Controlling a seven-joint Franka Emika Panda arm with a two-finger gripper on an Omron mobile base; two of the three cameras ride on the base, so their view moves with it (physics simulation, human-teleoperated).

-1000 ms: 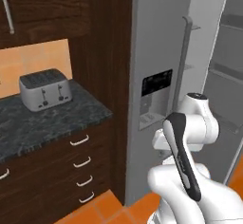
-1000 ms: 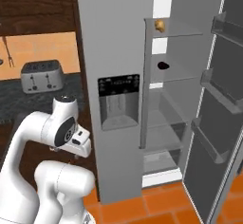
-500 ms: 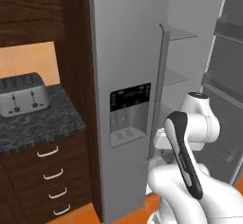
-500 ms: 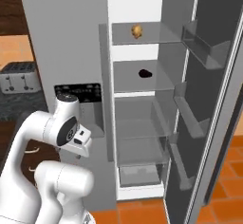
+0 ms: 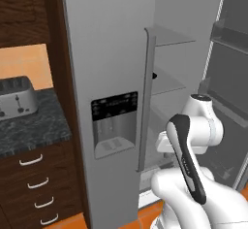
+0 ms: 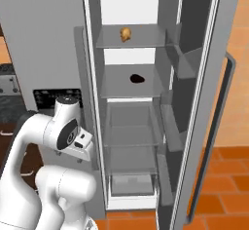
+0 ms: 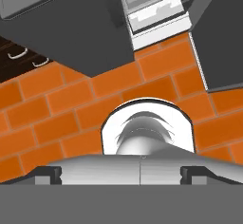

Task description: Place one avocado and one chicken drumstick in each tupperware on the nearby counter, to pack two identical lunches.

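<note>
At the far left of the left base view, the table (image 5: 29,133), a black marbled stone top, carries one silver toaster (image 5: 17,97) and sits over dark wooden drawers (image 5: 36,189); four curved silver handles are visible there. Right of it stands the grey fridge (image 5: 106,53) with one dispenser panel (image 5: 115,121) in its closed left door, lower centre of the frame. The white arm (image 5: 193,145) folds up in the lower right.

In the right base view, the arm (image 6: 53,141) fills the lower left, and the fridge's right side stands open in the middle. One tan chicken drumstick (image 6: 126,33) lies on the top shelf (image 6: 146,41), upper centre of the frame. One dark avocado (image 6: 138,79) lies on the shelf below, well apart from the drumstick. The open door (image 6: 214,102) runs down the right of the frame.

In the hand view the gripper (image 7: 121,173) points down at the orange brick floor (image 7: 57,114); only the bases of its fingers show at the bottom, so whether it is spread or closed cannot be told, and nothing is seen in it.
</note>
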